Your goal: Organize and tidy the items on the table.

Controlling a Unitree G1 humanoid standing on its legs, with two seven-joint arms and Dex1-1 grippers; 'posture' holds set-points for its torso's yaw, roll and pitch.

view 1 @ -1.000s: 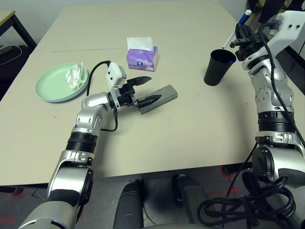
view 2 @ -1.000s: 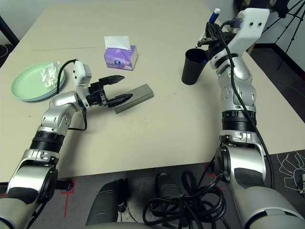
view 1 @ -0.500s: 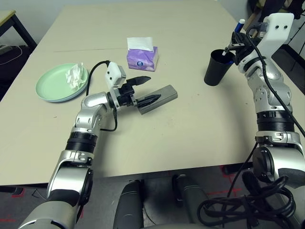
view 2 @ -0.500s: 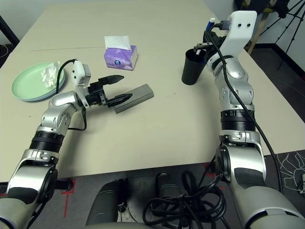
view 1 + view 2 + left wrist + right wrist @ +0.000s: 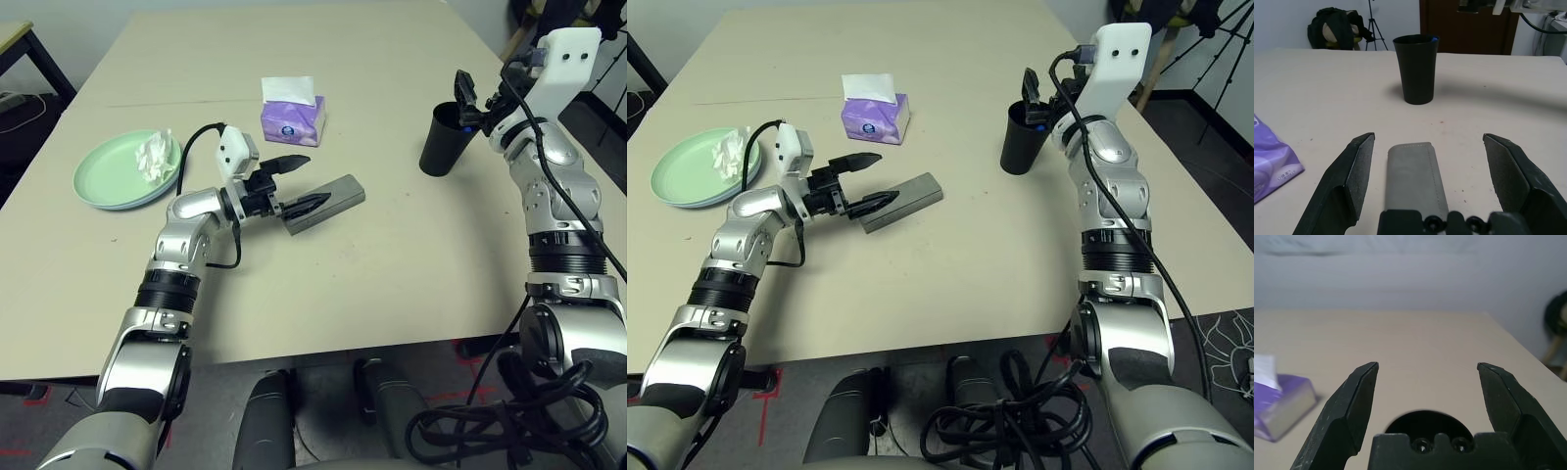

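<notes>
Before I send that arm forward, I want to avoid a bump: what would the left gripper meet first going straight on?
Probably the grey glasses case, lying between the left gripper's open fingers; exact height is unclear. Beyond it stands the black cup.

Your stereo head pair looked forward and down from above the near edge of the smooth beige table (image 5: 294,294), the tall black cup (image 5: 446,147) toward two o'clock. Your left wrist camera looked low across the tabletop, close over the grey oblong glasses case (image 5: 1415,176). It shared the cup with your right wrist camera, which faced the pale wall (image 5: 1400,279) from close by the cup's rim.
</notes>
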